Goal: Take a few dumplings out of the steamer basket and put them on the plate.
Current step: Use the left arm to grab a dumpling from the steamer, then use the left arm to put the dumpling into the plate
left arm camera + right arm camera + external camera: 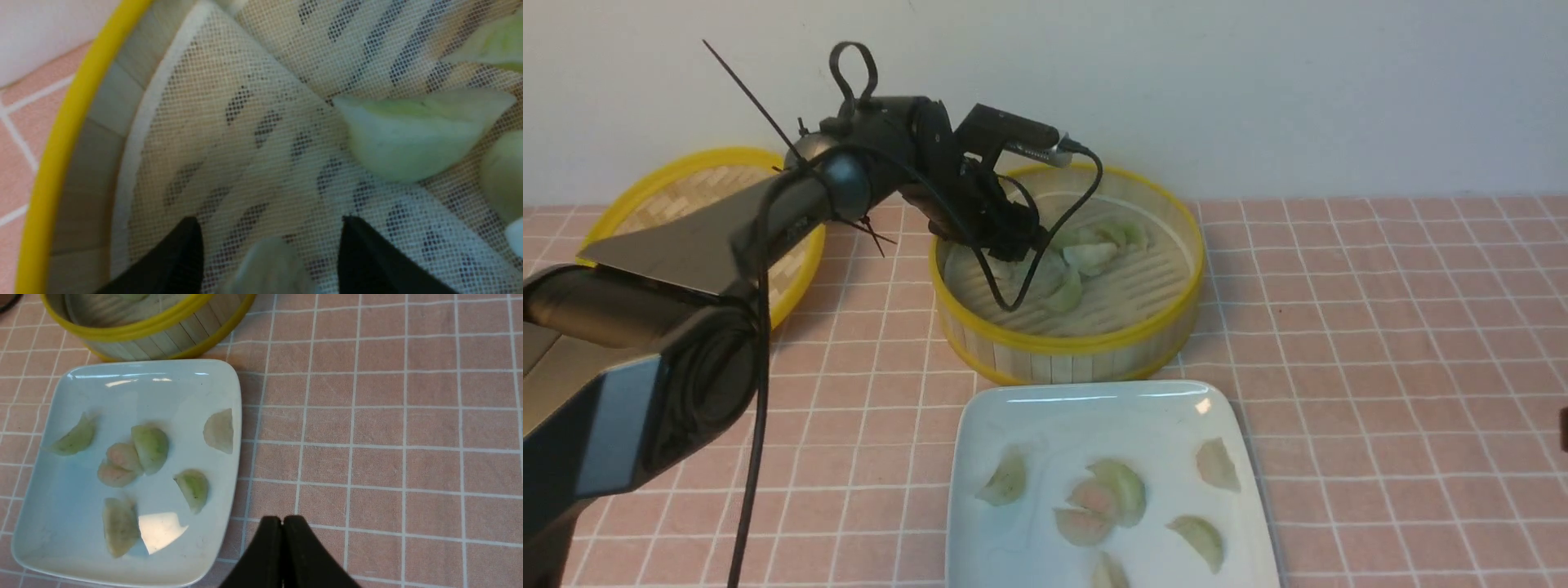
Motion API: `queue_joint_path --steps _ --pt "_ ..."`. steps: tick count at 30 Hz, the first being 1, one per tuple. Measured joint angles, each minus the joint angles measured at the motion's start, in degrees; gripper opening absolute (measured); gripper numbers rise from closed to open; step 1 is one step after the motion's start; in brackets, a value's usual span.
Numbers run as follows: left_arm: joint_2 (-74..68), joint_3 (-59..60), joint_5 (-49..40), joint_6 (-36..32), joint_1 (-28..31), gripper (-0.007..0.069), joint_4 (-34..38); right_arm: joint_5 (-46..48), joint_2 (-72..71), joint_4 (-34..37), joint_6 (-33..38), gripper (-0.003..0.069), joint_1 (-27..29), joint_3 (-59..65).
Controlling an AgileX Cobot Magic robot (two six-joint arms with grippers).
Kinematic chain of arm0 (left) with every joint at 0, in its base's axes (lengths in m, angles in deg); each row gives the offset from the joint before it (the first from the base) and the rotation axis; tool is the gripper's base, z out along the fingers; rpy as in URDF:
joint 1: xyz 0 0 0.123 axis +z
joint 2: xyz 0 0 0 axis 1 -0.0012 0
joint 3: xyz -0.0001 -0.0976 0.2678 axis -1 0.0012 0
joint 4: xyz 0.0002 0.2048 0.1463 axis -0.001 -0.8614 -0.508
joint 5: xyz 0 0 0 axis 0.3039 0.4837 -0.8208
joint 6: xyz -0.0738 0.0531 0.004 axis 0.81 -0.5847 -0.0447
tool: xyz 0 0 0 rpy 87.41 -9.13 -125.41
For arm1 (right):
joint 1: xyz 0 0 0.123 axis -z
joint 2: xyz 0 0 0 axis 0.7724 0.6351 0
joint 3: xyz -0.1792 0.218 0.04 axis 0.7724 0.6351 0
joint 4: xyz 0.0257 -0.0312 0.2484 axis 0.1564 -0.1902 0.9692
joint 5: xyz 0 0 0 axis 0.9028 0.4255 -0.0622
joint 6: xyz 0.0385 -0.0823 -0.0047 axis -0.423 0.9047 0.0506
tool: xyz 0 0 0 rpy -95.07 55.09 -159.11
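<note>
Pink tiled table (pixel 1380 327) is carrying everything. L arm (pixel 686 245) is reaching fwd from the left, its wrist dipping into the steamer basket (pixel 1078 347), which is standing near the back wall. The plate (pixel 1045 408) is sitting just in front of the basket, on the robot's side. A flat woven lid (pixel 686 192) is lying left of the basket, partly behind the arm. L gripper (pixel 269 223) is hanging close over the mesh liner (pixel 245 122), fingers spread, w/ one blurred dumpling (pixel 269 261) lying btwn them; contact unclear. R gripper (pixel 282 524) is hanging over bare table beside the plate's right edge, fingers pressed together on nothing. Basket dumplings (pixel 1090 255) are lying clustered on the liner; plate dumplings (pixel 150 447) are lying scattered.
</note>
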Motion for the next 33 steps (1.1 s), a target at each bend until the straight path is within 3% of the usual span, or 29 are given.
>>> queue_joint_path --steps 6,21,26,33 --pt "0.41 -0.27 -1.69 0.10 -0.12 0.0194 -0.12 -0.05 0.00 0.00 0.00 -0.0013 0.00 0.00" --pt "18.69 -5.42 -29.61 0.11 -0.12 0.0183 1.98 1.80 0.00 0.23 0.00 -0.0010 0.00 -0.06" --pt "28.56 7.27 -29.92 0.98 -1.58 0.0183 2.82 2.33 0.00 0.41 0.00 -0.0010 0.00 -0.11" --pt "39.95 35.05 -26.70 1.52 -10.73 0.0183 3.74 2.33 0.67 0.18 0.73 -0.0010 0.00 -0.11"
